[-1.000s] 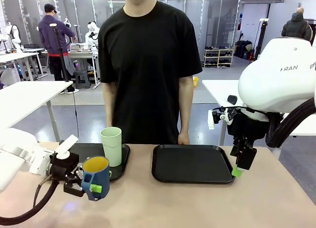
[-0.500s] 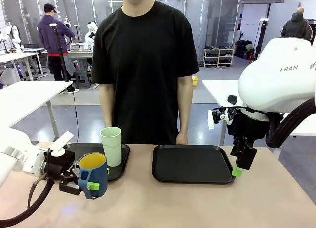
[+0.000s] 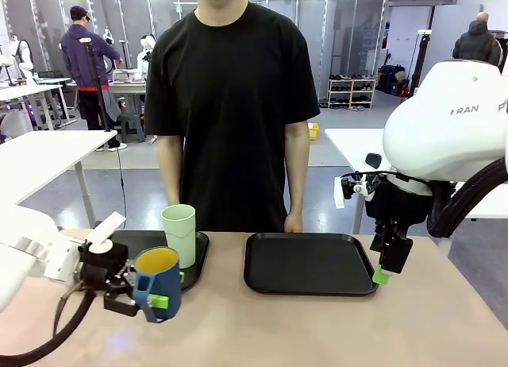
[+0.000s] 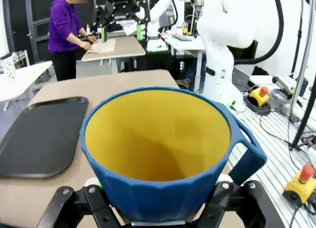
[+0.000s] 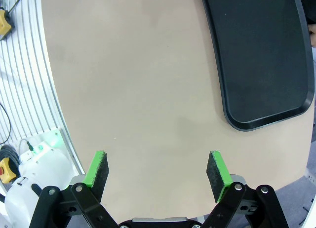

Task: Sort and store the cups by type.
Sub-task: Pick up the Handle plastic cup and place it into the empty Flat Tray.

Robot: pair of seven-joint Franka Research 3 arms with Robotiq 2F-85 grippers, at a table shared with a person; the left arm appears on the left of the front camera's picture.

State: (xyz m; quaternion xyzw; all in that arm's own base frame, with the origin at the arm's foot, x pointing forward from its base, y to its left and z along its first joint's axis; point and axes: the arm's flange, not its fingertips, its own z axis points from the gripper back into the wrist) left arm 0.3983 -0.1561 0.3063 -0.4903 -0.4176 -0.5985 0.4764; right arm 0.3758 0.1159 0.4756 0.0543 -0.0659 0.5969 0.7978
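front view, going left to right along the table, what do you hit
left gripper → blue mug held in it → green tumbler on the left black tray → right black tray → right gripper, open above the table

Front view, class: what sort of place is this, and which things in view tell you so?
Probably a robotics lab or data-collection hall: white robot arms work a table bearing black trays, more work tables with people stand behind, and emergency-stop buttons sit on the arms' metal bench.
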